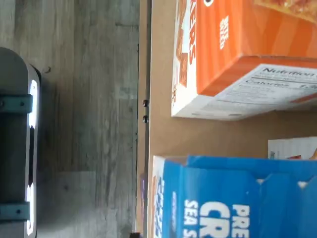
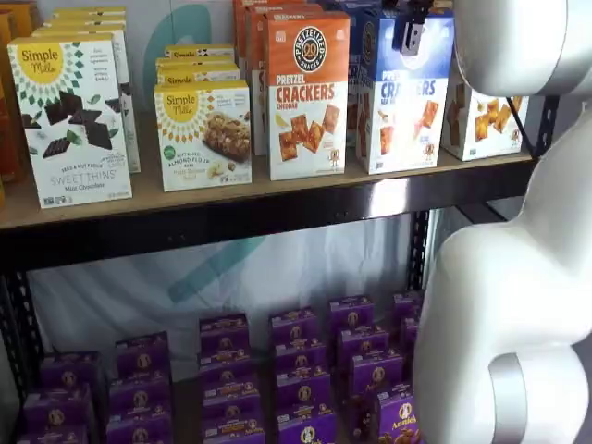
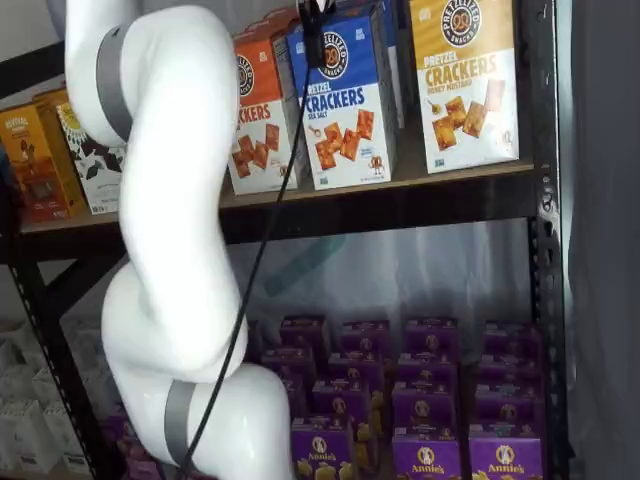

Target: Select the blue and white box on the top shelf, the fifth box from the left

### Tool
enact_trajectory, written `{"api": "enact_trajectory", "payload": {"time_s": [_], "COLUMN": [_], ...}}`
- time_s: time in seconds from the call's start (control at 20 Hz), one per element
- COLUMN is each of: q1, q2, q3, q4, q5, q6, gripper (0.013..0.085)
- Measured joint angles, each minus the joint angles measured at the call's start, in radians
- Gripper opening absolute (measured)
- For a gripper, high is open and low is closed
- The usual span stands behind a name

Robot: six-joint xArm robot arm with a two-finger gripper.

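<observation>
The blue and white box (image 2: 404, 97) is standing upright near the front edge of the top shelf (image 2: 277, 208), a narrow gap separating it from the orange Cheddar box (image 2: 307, 92). The gripper (image 2: 410, 35) is hanging at its upper front; the jaws' state I cannot tell.

**Tight flanks around the blue and white box**

On the top shelf (image 2: 277, 199), the blue and white box (image 2: 404, 97) has the orange Cheddar box (image 2: 307, 92) just beside it on one flank and the yellow-and-white box (image 3: 462, 80) near on the other. In the wrist view, bare board separates blue from orange.
</observation>
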Motion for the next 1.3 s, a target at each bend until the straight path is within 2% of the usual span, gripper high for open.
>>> {"api": "enact_trajectory", "payload": {"time_s": [0.05,0.1,0.2,0.25,0.55,0.65,0.7,0.75,1.3], "q1": [-0.001,-0.001,-0.003,-0.003,-0.007,-0.007,-0.008,-0.009,-0.017], "q2": [-0.001,-0.002,-0.003,-0.003,-0.006,-0.007,-0.007,-0.007,-0.015], "q3": [0.001,0.001,0.0,0.0,0.0,0.001,0.001,0.002,-0.006], "q4": [0.001,0.002,0.004,0.005,0.011,0.012,0.012,0.014,0.037], "q5": [0.0,0.0,0.002,0.002,0.003,0.003,0.003,0.004,0.027], "q6": [0.0,-0.001,-0.001,-0.001,-0.002,-0.003,-0.003,-0.003,0.0], "gripper": [0.077,0.073,0.073,0.069,0.069,0.061,0.061,0.057,0.057]}}
